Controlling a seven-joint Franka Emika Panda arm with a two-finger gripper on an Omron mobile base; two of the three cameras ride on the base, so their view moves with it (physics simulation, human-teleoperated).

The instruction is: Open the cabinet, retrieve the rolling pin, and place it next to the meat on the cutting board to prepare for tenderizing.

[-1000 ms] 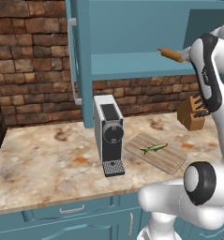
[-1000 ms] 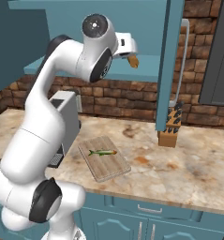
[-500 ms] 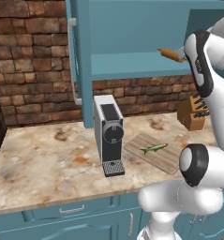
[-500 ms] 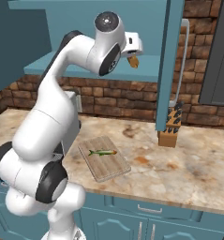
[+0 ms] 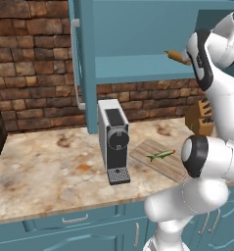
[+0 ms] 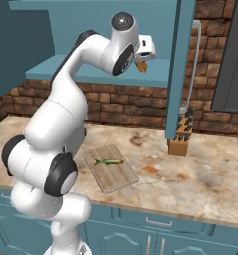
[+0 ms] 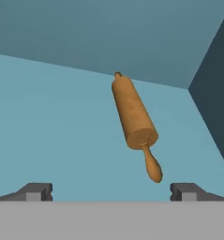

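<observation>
While the rolling pin [image 7: 133,117] lies untouched on the shelf [image 7: 52,131] of the opened cabinet [image 5: 84,68], the end effector [image 7: 111,191] faces it with jaws spread wide, holding nothing. Grasping and carrying remain: the meat [image 6: 109,162] waits on the cutting board [image 6: 115,177] on the table [image 6: 200,184] below.

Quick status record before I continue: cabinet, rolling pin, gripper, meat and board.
cabinet: doors open
rolling pin: lying on the cabinet shelf, one knob handle toward the hand
gripper: open, empty, short of the pin, which lies between its fingertips' line of approach
meat: on the cutting board
board position: on the counter, right of the coffee machine
</observation>
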